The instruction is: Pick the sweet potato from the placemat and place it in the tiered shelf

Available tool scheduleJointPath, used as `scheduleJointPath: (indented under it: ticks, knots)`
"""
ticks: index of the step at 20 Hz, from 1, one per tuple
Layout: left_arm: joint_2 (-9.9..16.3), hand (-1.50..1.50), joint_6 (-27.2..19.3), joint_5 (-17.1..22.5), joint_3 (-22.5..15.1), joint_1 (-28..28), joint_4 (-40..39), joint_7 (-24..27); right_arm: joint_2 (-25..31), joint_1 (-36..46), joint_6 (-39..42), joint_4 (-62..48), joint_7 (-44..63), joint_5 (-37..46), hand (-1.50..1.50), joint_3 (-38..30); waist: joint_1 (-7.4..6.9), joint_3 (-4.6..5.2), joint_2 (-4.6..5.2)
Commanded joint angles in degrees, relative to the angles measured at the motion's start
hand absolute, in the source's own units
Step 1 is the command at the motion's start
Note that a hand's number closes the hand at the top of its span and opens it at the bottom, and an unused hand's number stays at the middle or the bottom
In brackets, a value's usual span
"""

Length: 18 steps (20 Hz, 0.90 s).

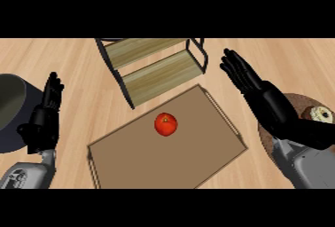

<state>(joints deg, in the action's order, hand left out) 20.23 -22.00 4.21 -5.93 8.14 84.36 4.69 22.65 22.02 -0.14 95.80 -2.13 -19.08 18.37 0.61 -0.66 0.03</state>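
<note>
Small, rounded, orange-red tomato (166, 124) with a yellowish spot near its far end, lying alone on the brown tray (196, 164), slightly left of its middle. Tiered shelf (157, 66) just beyond the tray's far edge. Right hand (252, 82) raised over the round placemat's far left edge, fingers straight and together; left hand (46, 108) resting at left beside a dark pot (12, 111), fingers straight.

Red-orange tomato (166, 124) on plain tan tray (189, 164); black-framed tiered shelf (157, 71).
</note>
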Motion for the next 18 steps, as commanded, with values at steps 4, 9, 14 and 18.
scheduleJointPath:
  ticks: [4,9,14,18]
  knots:
    - [0.6,0.00,5.5,1.1,-3.5,-5.1,-3.2,-3.1,17.0,-8.8,-1.7,-10.5,4.0,1.9,-1.50,-15.5,3.74,0.67,0.77]
    - [-0.6,0.00,10.3,2.7,-7.5,-8.1,-4.4,-5.1,26.2,-15.8,-7.3,-27.3,7.6,7.6,1.50,-22.9,3.98,0.45,1.52]
    - [-0.3,0.00,14.9,2.9,-10.0,-8.4,-5.1,-5.4,24.6,-17.2,11.6,-40.0,-8.1,-5.7,-1.50,-31.0,-0.15,0.41,0.32]
    - [0.1,0.00,15.9,3.2,-9.2,-8.1,-2.0,-7.8,27.5,-17.8,21.9,-44.2,-16.8,-2.9,-1.50,-30.5,-0.82,0.55,-0.01]
